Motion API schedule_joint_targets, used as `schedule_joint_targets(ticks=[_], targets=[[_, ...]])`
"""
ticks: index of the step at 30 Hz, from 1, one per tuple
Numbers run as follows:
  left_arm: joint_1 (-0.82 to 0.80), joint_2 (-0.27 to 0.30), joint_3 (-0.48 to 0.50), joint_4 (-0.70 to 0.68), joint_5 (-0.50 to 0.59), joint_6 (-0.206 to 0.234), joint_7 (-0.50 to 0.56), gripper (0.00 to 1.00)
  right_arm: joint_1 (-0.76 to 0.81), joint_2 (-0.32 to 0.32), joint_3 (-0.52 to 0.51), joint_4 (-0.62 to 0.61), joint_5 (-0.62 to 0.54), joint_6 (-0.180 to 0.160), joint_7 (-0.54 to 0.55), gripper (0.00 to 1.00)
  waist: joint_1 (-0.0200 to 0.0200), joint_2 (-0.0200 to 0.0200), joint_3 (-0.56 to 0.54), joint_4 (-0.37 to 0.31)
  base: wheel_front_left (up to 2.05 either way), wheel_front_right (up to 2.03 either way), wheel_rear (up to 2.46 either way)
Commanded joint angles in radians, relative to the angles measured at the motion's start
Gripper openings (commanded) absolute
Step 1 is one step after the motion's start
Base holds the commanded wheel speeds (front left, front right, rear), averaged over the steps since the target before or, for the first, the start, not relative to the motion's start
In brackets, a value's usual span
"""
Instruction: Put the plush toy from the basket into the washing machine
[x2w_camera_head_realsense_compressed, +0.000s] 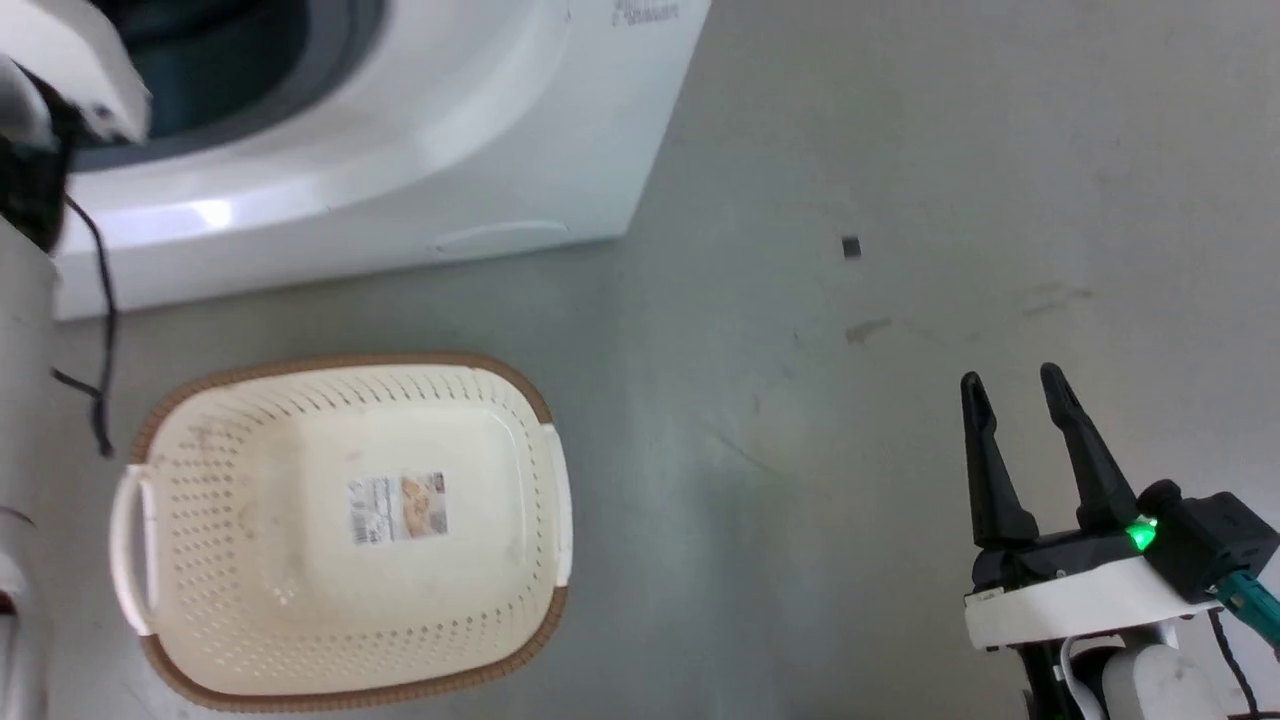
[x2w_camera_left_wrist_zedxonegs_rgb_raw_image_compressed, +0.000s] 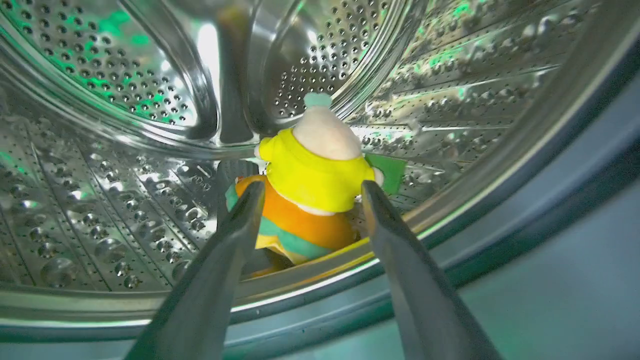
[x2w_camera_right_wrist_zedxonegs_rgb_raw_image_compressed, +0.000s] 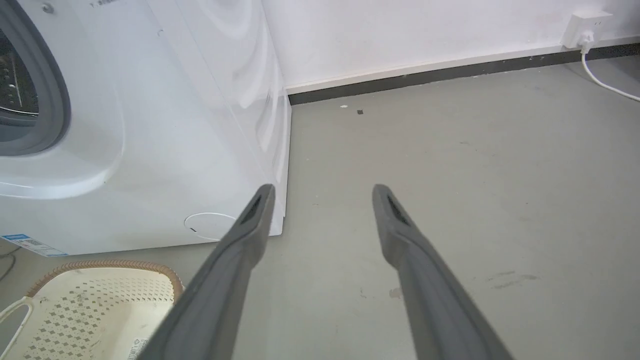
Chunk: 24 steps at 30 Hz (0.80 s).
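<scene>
Closest to the lens in the left wrist view, the left gripper rose from the bottom edge with its two dark fingers spread wide. It gripped nothing. The plush toy sat at the centre of the frame between the two fingertips, and whether they brushed it could not be told. The toy was inside the washing machine, resting near the front lip of the shiny perforated drum. Its pale rounded part pointed to the top of the frame, above the yellow middle and the orange and green bands.

In the head view the washing machine filled the upper left. The basket stood below it at lower left on the grey floor, near the machine but apart from it. Nothing lay in the basket, and the label sticker showed on its bottom. The right gripper stood at lower right, well apart from the basket. Its fingers were parted and nothing was between them.

In the right wrist view the right gripper was likewise wide apart over bare floor. The washing machine was at the left and a corner of the basket at lower left. A white wall socket sat at upper right.
</scene>
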Motion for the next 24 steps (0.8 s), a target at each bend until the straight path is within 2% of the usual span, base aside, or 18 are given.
schedule_joint_targets(ticks=[1,5,12,18,24], targets=[[0.028,-0.004,-0.007,0.001,-0.006,-0.003,-0.022,1.0,0.011,0.0,-0.001,0.005,-0.01,0.001,-0.004,1.0,0.0,0.0,-0.074,0.03,0.0,0.0,0.0],[0.114,-0.023,-0.028,-0.026,-0.016,-0.004,-0.093,1.0,0.028,0.0,0.0,0.014,-0.037,0.001,-0.004,1.0,0.0,0.0,-0.173,0.054,0.0,0.0,0.0],[0.31,-0.063,-0.046,-0.159,-0.043,0.003,-0.134,1.0,0.058,0.0,-0.035,0.008,-0.082,0.001,-0.004,1.0,0.0,0.0,-0.327,0.108,0.0,0.0,0.0],[0.522,-0.093,-0.03,-0.341,-0.076,0.052,-0.142,1.0,0.107,0.0,-0.052,0.005,-0.102,0.001,-0.004,1.0,0.0,0.0,-0.438,0.147,0.0,0.0,0.0],[0.749,-0.131,-0.003,-0.502,-0.131,0.119,-0.141,1.0,0.162,0.0,-0.068,-0.011,-0.092,0.001,-0.004,1.0,0.0,0.0,-0.519,0.189,0.0,0.0,0.0]])
